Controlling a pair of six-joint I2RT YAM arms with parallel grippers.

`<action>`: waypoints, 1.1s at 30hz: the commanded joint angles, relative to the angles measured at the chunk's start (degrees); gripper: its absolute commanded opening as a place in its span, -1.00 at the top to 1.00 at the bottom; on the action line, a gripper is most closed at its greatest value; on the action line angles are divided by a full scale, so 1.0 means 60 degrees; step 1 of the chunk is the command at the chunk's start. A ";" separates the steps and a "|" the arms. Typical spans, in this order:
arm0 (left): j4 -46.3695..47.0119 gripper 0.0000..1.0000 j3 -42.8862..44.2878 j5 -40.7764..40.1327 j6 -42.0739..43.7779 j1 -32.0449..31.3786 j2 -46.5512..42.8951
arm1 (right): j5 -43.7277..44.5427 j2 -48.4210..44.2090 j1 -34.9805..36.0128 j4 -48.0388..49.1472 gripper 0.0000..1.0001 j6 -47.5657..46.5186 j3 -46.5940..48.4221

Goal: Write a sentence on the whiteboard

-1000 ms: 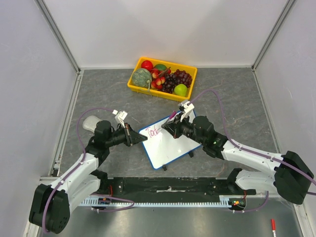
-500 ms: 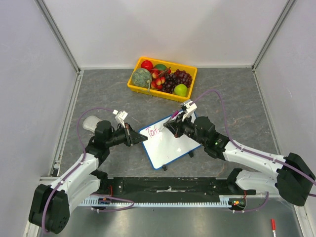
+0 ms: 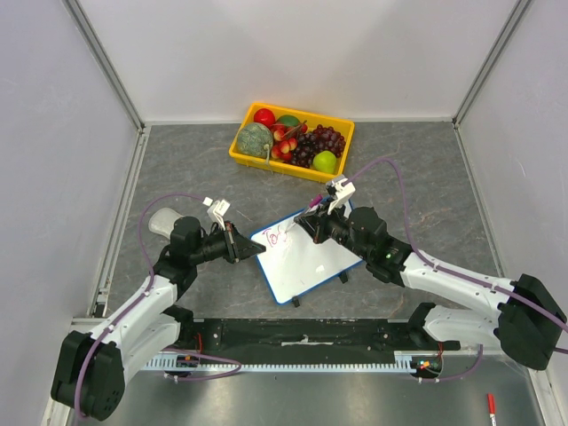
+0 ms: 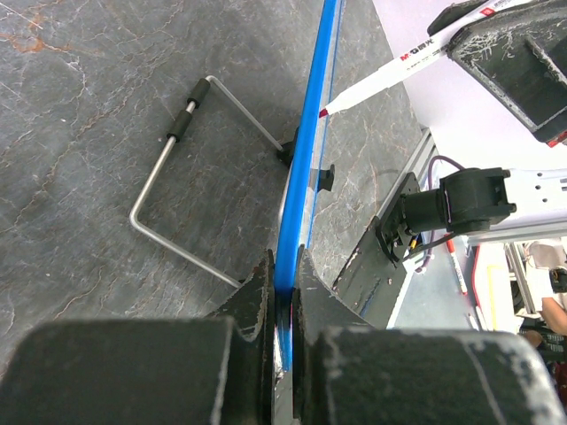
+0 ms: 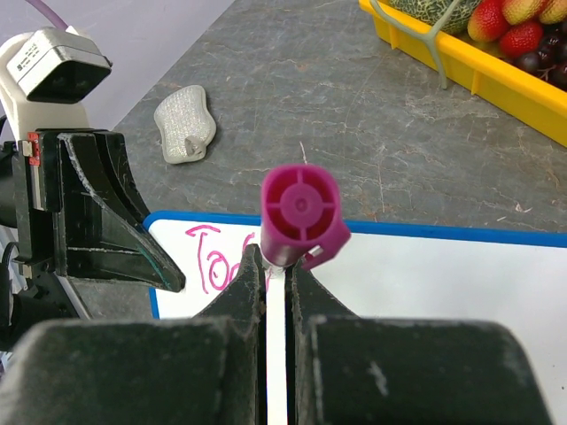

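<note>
The whiteboard (image 3: 306,262), white with a thin blue rim, lies in the middle of the table. My left gripper (image 3: 249,249) is shut on its left blue edge (image 4: 301,204). My right gripper (image 3: 312,216) is shut on a magenta-capped marker (image 5: 299,215), held with its tip (image 4: 324,112) at the board's face. The sentence (image 5: 213,257) in pink reads "To" and part of a further letter; the marker hides what follows. It also shows small at the board's top left corner in the top view (image 3: 274,236).
A yellow fruit basket (image 3: 342,166) stands behind the board. A grey-white lump (image 3: 162,221) lies left of my left arm. The board's wire stand (image 4: 190,177) rests on the table. A red marker (image 3: 490,407) lies at the front right.
My right gripper and marker have moved slightly right and away along the board's top. The writing looks about the same length. My left gripper still holds the board's edge.
</note>
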 commanded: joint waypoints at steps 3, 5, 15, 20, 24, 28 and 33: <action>-0.1153 0.96 -0.0023 -0.0812 0.1136 -0.0162 0.0130 | -0.0155 0.0132 -0.0061 -0.0061 1.00 -0.0123 0.0144; -0.1153 0.96 -0.0009 -0.0812 0.1135 -0.0162 0.0145 | -0.0273 0.0176 -0.0061 -0.0076 1.00 -0.0138 0.0056; -0.1168 0.96 -0.0023 -0.0827 0.1150 -0.0176 0.0130 | -0.0230 -0.0248 -0.0061 -0.0207 1.00 -0.0065 -0.0545; -0.1182 0.96 -0.0008 -0.0841 0.1136 -0.0176 0.0130 | -0.0127 -0.0351 -0.0061 -0.0193 1.00 -0.0036 -0.0604; -0.1212 0.96 -0.0008 -0.0841 0.1150 -0.0191 0.0115 | -0.0068 -0.0409 -0.0061 -0.0178 1.00 -0.0021 -0.0341; -0.1212 0.96 0.0006 -0.0870 0.1150 -0.0205 0.0130 | 0.0049 -0.0512 -0.0061 -0.0222 1.00 -0.0035 0.0069; -0.1226 0.96 0.0006 -0.0871 0.1150 -0.0220 0.0115 | 0.0342 -0.0585 -0.0061 -0.0354 1.00 -0.0285 0.0524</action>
